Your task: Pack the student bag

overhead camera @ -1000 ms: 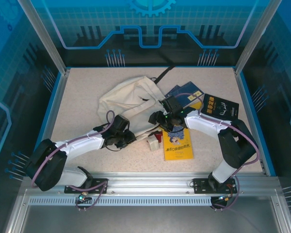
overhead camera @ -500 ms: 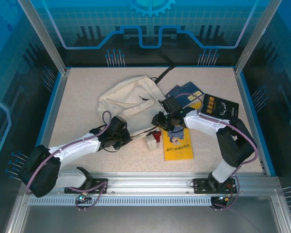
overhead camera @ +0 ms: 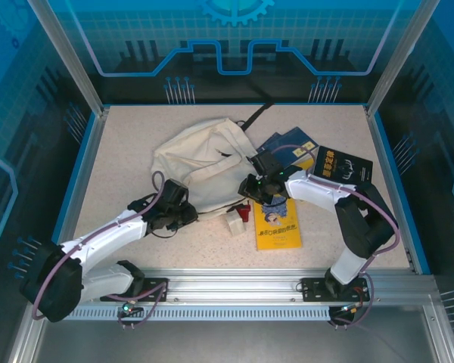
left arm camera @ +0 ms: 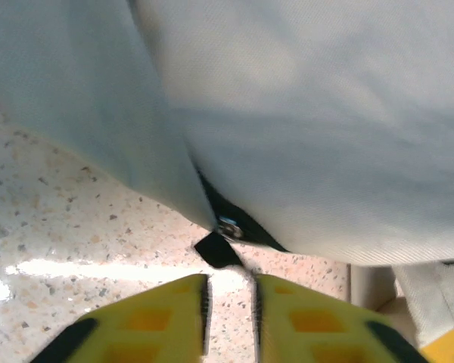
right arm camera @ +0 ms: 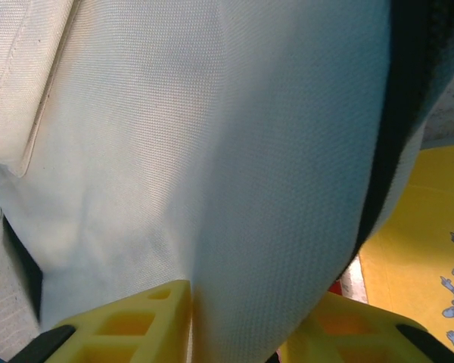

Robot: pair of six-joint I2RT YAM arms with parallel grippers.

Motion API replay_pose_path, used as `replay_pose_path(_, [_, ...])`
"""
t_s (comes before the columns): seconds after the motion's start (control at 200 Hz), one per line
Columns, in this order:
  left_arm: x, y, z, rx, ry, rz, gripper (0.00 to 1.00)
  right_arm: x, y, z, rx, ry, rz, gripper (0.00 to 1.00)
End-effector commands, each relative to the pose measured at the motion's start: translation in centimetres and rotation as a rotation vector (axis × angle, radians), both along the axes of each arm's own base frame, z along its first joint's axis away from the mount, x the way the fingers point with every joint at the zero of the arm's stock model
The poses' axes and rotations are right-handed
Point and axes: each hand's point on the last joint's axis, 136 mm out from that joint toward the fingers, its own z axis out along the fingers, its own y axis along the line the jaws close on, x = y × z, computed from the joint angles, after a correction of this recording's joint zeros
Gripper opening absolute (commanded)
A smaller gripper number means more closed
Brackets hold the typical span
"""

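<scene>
The student bag (overhead camera: 204, 160) is a cream fabric backpack with black straps, lying slumped at the table's middle. My left gripper (overhead camera: 189, 217) sits at the bag's near edge. In the left wrist view its yellow fingers (left arm camera: 174, 318) stand a narrow gap apart with bare table between them, just short of the bag's black zipper tab (left arm camera: 218, 250). My right gripper (overhead camera: 246, 187) is at the bag's right edge. In the right wrist view a thick fold of the cream fabric (right arm camera: 250, 189) fills the space between its fingers, pinched from both sides.
A yellow book (overhead camera: 278, 224) lies under the right arm's wrist, with a blue book (overhead camera: 291, 145) and a black book (overhead camera: 345, 165) behind it. A small white and red object (overhead camera: 237, 219) rests between the two grippers. Raised blue walls border the table.
The left arm has swung left and drawn back slightly; its jaws now stand a little apart. The right gripper has narrowed onto the bag fabric. The bag has shifted slightly left.
</scene>
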Motion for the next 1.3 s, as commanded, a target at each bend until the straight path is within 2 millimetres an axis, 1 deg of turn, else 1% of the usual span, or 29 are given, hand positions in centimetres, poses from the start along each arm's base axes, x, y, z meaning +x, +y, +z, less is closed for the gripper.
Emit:
replay_pose_path(0.0, [0.3,-0.9,1.0,-0.022,-0.038,-0.087,0.38,0.2,0.7,0.5,-0.01,-0.014,0.029,0.35])
replay_pose_path(0.04, [0.3,-1.0,1.0,-0.022,-0.044,-0.095,0.42,0.2,0.7,0.4,-0.011,-0.013,0.031,0.35])
replay_pose_path(0.11, [0.4,-1.1,1.1,-0.027,-0.055,-0.104,0.45,0.2,0.7,0.4,-0.012,-0.011,0.033,0.35])
replay_pose_path(0.245, [0.5,-1.0,0.4,-0.017,-0.046,-0.103,0.45,0.2,0.7,0.4,-0.013,-0.011,0.034,0.34])
replay_pose_path(0.4, [1.1,-0.8,-0.2,-0.001,-0.036,-0.075,0.41,0.1,0.7,0.3,-0.018,-0.01,0.035,0.34])
replay_pose_path(0.53, [1.4,0.1,-0.7,0.028,-0.017,-0.009,0.39,0.1,0.7,0.2,-0.021,-0.008,0.035,0.34])
replay_pose_path(0.605, [1.2,0.9,-1.4,0.051,0.012,0.037,0.38,0.1,0.7,0.2,-0.022,-0.01,0.035,0.34])
replay_pose_path(0.68, [0.8,1.2,-1.8,0.057,0.034,0.047,0.34,0.1,0.5,0.2,-0.028,-0.01,0.032,0.34])
replay_pose_path(0.76, [0.3,1.2,-1.8,0.057,0.044,0.041,0.29,0.1,0.4,0.2,-0.034,-0.01,0.029,0.33])
replay_pose_path(0.86, [0.0,1.3,-1.4,0.045,0.038,0.033,0.24,0.1,0.3,0.1,-0.04,-0.011,0.028,0.33])
replay_pose_path(0.915, [-0.2,1.0,-1.2,0.027,0.037,0.021,0.23,0.1,0.3,0.1,-0.041,-0.01,0.025,0.33])
replay_pose_path(1.025, [-0.7,0.9,-1.4,0.023,0.055,0.003,0.22,0.2,0.3,0.1,-0.04,-0.011,0.023,0.33])
replay_pose_path(1.111, [-0.9,0.9,-1.7,0.028,0.064,-0.003,0.22,0.2,0.3,0.2,-0.04,-0.012,0.024,0.33])
replay_pose_path(1.296, [-1.2,0.3,-2.1,0.004,0.079,-0.034,0.31,0.2,0.2,0.2,-0.044,-0.013,0.023,0.33])
